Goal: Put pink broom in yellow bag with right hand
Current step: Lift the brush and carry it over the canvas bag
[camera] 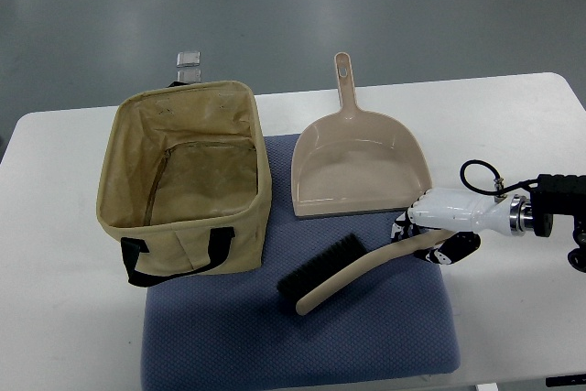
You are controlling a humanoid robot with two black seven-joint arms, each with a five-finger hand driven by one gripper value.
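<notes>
The fingers (438, 246) of the right hand (449, 226) curl around the handle end of the pink broom (352, 272), the white palm over the top and dark fingertips showing beneath it, so it reads as a wrap grasp rather than a pinch. How firmly they close cannot be told.

The broom lies on the blue mat (385, 336), handle running from the hand toward eight o'clock, black bristles on its upper-left side. Its bristle end points toward the yellow bag (188, 185), which stands open at nine o'clock from the broom, mouth up and black strap handles hanging on its near wall.

To do this step well, I judge the hand should lift first, since the bag's near wall is tall, then carry the broom toward nine o'clock and tip the bristle end down into the opening. Held at one end, the broom may droop or twist.

The pink dustpan (359, 167) sits at twelve o'clock, just beside the path; keep clear of its lip. The left hand is not in view.
</notes>
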